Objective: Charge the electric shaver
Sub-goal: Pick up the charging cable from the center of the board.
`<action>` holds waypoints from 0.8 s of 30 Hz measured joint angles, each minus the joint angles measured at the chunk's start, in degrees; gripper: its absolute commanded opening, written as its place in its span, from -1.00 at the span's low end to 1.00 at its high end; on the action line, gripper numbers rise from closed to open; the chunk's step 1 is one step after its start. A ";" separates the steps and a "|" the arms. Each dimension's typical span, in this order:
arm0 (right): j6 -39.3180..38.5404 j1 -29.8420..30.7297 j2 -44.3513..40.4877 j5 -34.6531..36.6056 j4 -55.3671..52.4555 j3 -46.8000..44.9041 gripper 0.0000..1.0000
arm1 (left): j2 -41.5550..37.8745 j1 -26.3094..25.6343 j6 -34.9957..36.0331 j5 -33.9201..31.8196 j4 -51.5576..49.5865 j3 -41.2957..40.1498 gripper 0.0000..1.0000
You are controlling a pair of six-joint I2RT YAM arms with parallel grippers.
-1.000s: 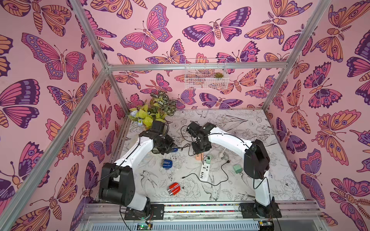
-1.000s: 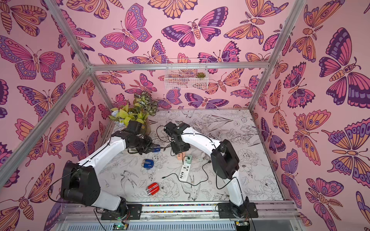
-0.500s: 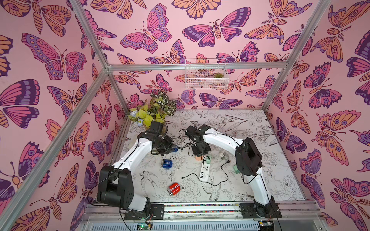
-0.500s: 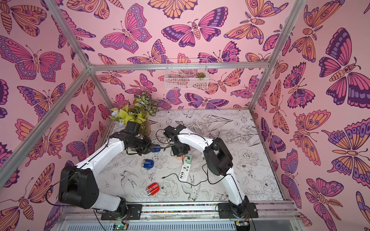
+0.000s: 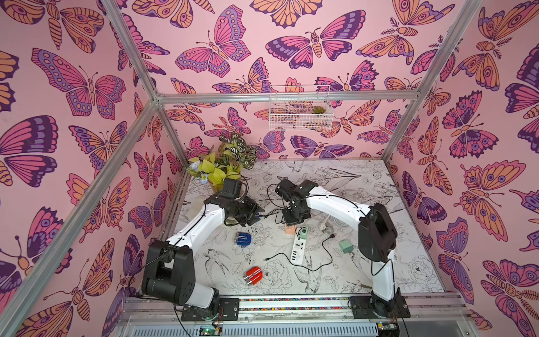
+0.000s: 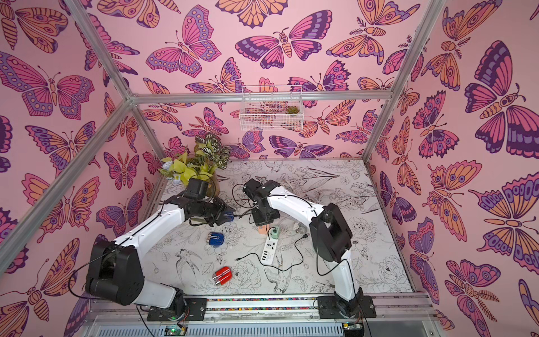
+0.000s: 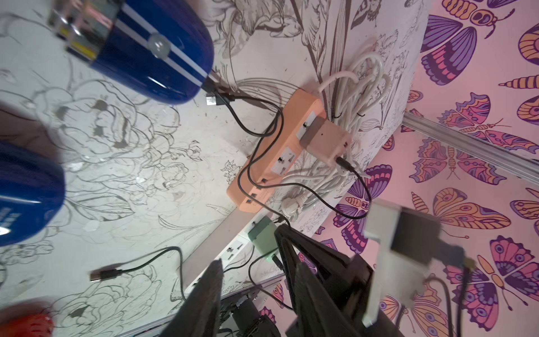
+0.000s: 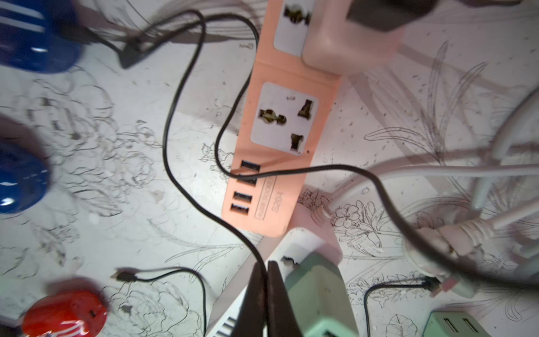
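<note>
Pinching the black cable (image 8: 165,137) tight, the right fingers (image 8: 250,306) should probably line its plug squarely with a USB port on the orange power strip (image 8: 256,224). Left fingers (image 7: 207,300) stand parted, empty, near the blue shaver (image 7: 151,49) on the tabletop (image 7: 145,175).

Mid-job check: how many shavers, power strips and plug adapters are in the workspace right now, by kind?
Shavers: 3 (far blue shaver, near blue shaver, red shaver)
Power strips: 2 (orange strip, white strip)
Plug adapters: 3 (pink adapter, plugged green adapter, loose green adapter)
Total: 8
</note>
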 measured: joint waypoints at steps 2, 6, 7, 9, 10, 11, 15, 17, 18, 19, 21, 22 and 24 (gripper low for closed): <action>0.13 0.00 -3.30 -0.46 0.81 -1.09 -1.00 | 0.46 -1.44 -3.43 0.44 2.93 0.04 0.00; 0.61 -0.04 -6.99 -0.96 2.14 -2.73 -1.00 | 2.12 -3.78 -8.20 1.14 6.86 0.76 0.01; 0.90 -0.07 -7.58 -1.20 2.49 -3.28 -1.00 | 2.62 -4.37 -9.03 1.22 7.56 1.09 0.01; 1.29 -0.17 -8.39 -1.53 3.21 -4.59 -1.00 | 3.30 -5.22 -10.34 1.27 8.50 1.49 0.05; 1.46 -0.28 -8.81 -1.75 3.65 -5.38 -1.00 | 3.48 -5.55 -11.02 1.27 8.94 1.51 0.12; 1.62 -0.42 -9.14 -1.92 4.00 -6.03 -1.00 | 3.56 -5.79 -11.43 1.25 9.16 1.51 0.21; 1.97 -0.98 -11.23 -3.06 5.81 -9.07 -1.00 | 3.61 -6.03 -13.60 1.01 10.82 0.98 0.37; 2.16 -1.20 -12.74 -3.69 6.97 -10.56 -1.00 | 3.78 -6.03 -15.58 0.96 13.90 -0.52 0.40; 2.34 -1.25 -13.70 -4.11 7.56 -11.39 -1.00 | 4.22 -6.01 -17.05 0.98 16.15 -1.64 0.43; 2.56 -1.27 -14.67 -4.42 8.22 -12.22 -1.00 | 4.90 -6.01 -18.51 0.96 18.36 -2.69 0.46; 2.97 -1.31 -16.72 -5.11 9.70 -14.03 -1.00 | 6.51 -6.01 -21.49 0.76 22.23 -4.37 0.51; 3.10 -1.33 -17.79 -5.53 10.40 -14.99 -1.00 | 7.39 -6.01 -22.95 0.66 23.96 -5.01 0.54; 3.45 -1.44 -19.63 -6.10 11.82 -16.76 -1.00 | 8.68 -6.03 -26.18 -0.04 27.65 -6.01 0.57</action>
